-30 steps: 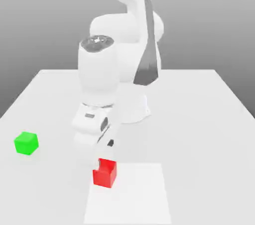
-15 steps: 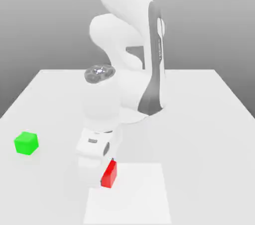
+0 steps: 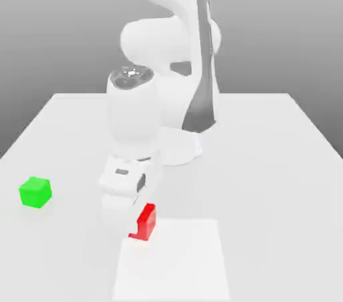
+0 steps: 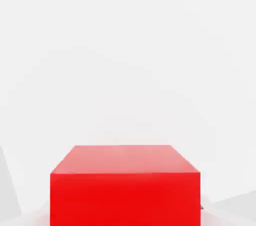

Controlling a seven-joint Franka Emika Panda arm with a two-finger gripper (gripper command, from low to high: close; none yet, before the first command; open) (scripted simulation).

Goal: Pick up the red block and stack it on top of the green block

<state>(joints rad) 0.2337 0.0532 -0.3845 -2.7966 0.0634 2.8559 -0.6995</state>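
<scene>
Exterior view: the gripper (image 3: 139,224) is closed on the red block (image 3: 148,222), its jaws brought in against opposite sides of the cube. The block is by the far left corner of the pale square (image 3: 175,264), at the end of the arm (image 3: 134,110), partly covered by the hand. Clearance beneath it cannot be settled with confidence from this angle. The green block (image 3: 36,192) rests on the table (image 3: 268,187), well apart, toward the exterior view's left, its top unoccupied.

The hand view presents the red block squarely, edges straight and top face level with the grip. No tilt noted.

Handling assessment: probably light and rigid, with plain matte faces that should resist slipping; not judged fragile. The proper hold is across two opposite upright faces, at mid-height, leaving the underside free for seating. The present hold appears acceptable.

Step in hand, as judged: lift and carry. Stacking is outstanding. Recommended: raise well above the green block before crossing, align the faces, lower gently. Principal risk: clipping its edge, or an off-centre release.
</scene>
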